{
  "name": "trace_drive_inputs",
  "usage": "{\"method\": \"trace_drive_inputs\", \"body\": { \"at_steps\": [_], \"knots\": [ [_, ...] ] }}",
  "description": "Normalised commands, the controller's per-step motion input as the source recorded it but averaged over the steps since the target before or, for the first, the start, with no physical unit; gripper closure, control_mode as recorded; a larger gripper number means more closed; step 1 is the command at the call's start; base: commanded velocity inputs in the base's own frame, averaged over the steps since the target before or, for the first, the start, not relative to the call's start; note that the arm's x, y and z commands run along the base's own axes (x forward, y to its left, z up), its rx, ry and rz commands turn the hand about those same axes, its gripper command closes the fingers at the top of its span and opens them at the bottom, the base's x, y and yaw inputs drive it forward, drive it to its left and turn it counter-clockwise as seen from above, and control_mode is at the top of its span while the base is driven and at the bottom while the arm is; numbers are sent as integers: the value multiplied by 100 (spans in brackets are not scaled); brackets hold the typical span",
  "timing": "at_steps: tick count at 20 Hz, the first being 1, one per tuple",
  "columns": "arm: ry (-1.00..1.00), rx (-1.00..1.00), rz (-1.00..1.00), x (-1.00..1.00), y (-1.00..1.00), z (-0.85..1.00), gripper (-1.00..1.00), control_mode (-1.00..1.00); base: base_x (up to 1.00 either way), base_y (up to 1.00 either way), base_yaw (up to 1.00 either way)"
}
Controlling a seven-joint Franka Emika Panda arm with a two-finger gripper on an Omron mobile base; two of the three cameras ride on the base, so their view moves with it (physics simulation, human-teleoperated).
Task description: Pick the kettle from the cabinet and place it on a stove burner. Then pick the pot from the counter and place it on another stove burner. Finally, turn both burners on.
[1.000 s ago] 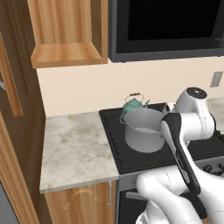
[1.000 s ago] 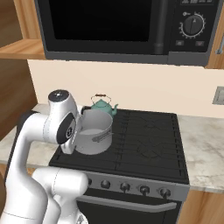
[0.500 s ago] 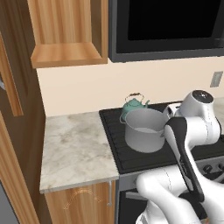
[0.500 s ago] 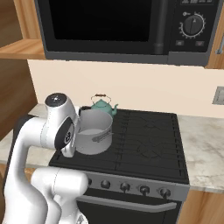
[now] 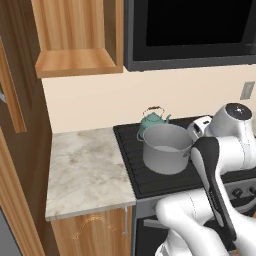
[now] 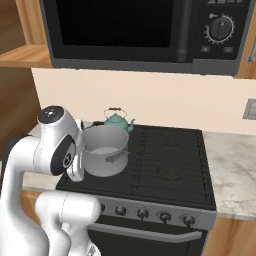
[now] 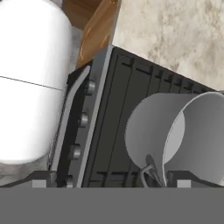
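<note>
The teal kettle stands on the back left burner of the black stove. Just in front of it the grey pot sits on the front left burner. In the hand view my gripper is open with nothing between its fingers. It looks down at the pot, whose loop handle lies close to the fingertips. The row of knobs runs along the stove's front. My white arm bends over the stove beside the pot.
The marble counter lies left of the stove, and another stretch lies to its right. The wood cabinet hangs open above the left counter. A black microwave hangs over the stove.
The arm's upper joint has drawn slightly back from the stove toward the base. The pot and kettle have stayed put, and the gripper has stayed open.
</note>
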Motion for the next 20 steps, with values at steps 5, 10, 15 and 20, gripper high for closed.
{"method": "trace_drive_inputs", "body": {
  "at_steps": [5,10,15,20],
  "knots": [
    [-5,-9,11,-25,0,32,-100,-100,0,0,0],
    [-1,-6,11,-26,0,18,-100,-100,0,0,0],
    [0,-1,4,-8,0,0,-100,-100,0,0,0],
    [-1,0,0,-1,0,0,-100,-100,0,0,0]
  ]
}}
